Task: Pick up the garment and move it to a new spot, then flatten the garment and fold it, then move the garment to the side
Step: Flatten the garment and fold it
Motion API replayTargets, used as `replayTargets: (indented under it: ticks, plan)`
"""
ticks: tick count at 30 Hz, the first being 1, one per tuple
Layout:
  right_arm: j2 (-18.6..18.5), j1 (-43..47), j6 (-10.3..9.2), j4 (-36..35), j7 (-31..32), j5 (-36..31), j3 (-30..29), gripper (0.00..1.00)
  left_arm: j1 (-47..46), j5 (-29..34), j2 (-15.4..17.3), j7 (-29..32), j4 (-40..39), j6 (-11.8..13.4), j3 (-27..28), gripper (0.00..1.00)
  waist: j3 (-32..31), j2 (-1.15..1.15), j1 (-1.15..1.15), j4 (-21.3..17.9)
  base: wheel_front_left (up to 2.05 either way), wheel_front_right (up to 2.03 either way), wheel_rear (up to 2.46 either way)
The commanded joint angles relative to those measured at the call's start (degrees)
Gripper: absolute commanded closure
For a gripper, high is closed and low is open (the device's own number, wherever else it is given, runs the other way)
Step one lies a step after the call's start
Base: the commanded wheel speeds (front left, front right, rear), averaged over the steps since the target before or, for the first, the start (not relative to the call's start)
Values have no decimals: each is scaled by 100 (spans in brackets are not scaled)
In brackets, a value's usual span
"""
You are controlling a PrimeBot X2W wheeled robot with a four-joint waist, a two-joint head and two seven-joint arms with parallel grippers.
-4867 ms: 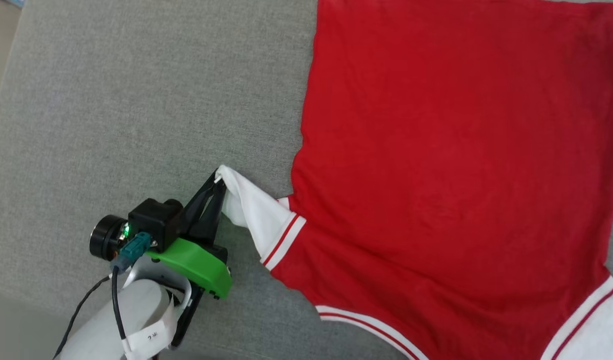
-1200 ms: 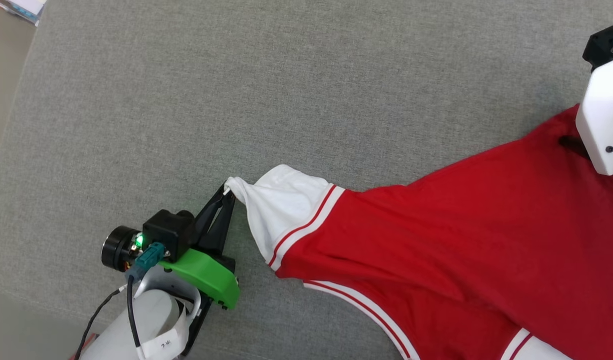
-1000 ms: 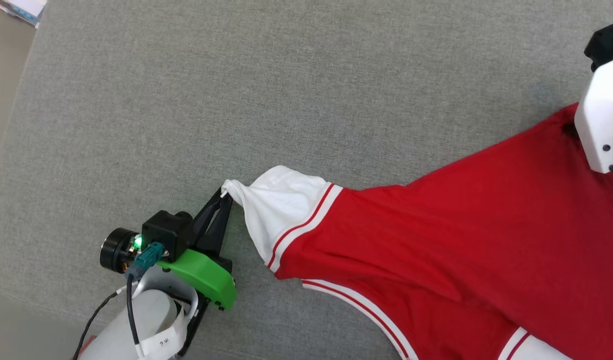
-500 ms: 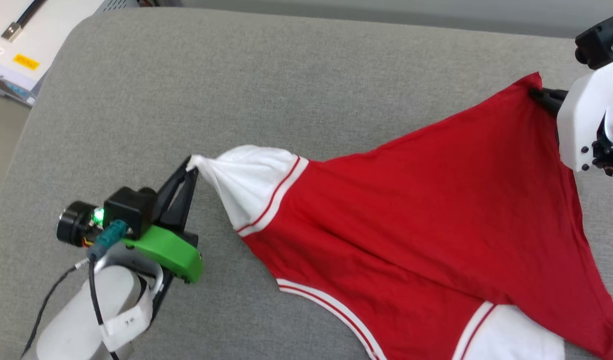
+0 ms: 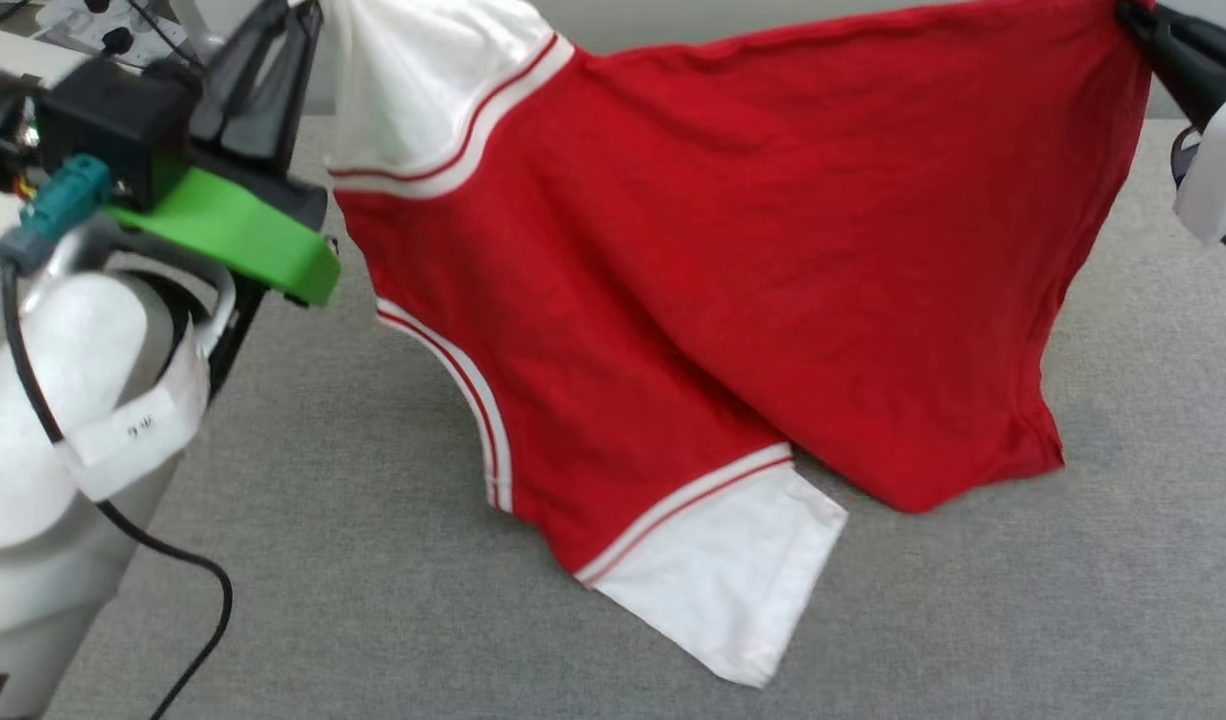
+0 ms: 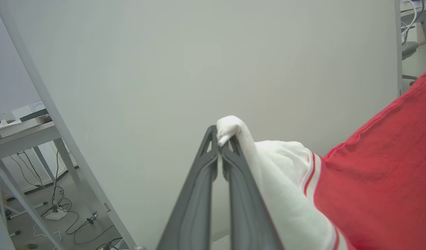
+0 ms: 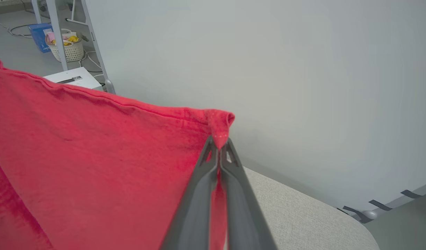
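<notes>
The garment (image 5: 733, 250), a red T-shirt with white sleeves and striped trim, hangs stretched between my two grippers above the grey surface (image 5: 973, 600). Its lower sleeve (image 5: 733, 580) and hem corner still rest on the surface. My left gripper (image 5: 308, 15) at the upper left is shut on the tip of the white sleeve (image 6: 230, 126). At the upper right my right gripper (image 5: 1133, 15) is shut on a red hem corner (image 7: 220, 125). In both wrist views the fingers (image 6: 206, 180) (image 7: 206, 180) are pinched together on cloth. The plain red side faces me.
The grey padded surface has a rounded far edge (image 7: 320, 211). A pale wall (image 6: 199, 52) stands behind it. Table legs (image 6: 56, 121) and cables (image 6: 56, 208) are off to the left; a basket (image 7: 65, 45) sits on the floor.
Both arms have risen, lifting the garment's held sleeve and hem corner off the surface so it hangs between them. The right gripper closed on the hem corner. The head view has tilted up.
</notes>
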Motion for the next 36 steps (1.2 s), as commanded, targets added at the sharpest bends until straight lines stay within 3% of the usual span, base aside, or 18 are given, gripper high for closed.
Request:
replayTargets:
  ticks: [1,10,15,23,29,36]
  plan:
    - [67,-139,-4,-70,-31,-87,-102,100,-295,35,12,69,16,-76,22,100,77,0,0,-80,0,0,0]
    - [433,-1308,-4,-156,136,-745,-735,100,-2389,159,-208,430,541,-547,34,100,995,0,0,-155,0,0,0]
    - [726,-2502,-4,270,162,-1220,-805,100,-3842,262,-297,477,1210,-749,29,100,1564,0,0,-189,0,0,0]
    - [1054,-4408,-4,1303,-201,-1807,-686,100,-5894,347,-407,307,2318,-874,-137,100,2111,0,0,-157,0,0,0]
    - [1231,-5356,-4,2098,-610,-1953,-556,100,-6718,247,-434,22,3040,-889,-518,100,2266,0,0,-131,0,0,0]
    - [1317,-5435,-4,2851,-1027,-1769,-251,100,-6711,-25,-297,-339,3626,-891,-1075,100,2405,0,0,-162,0,0,0]
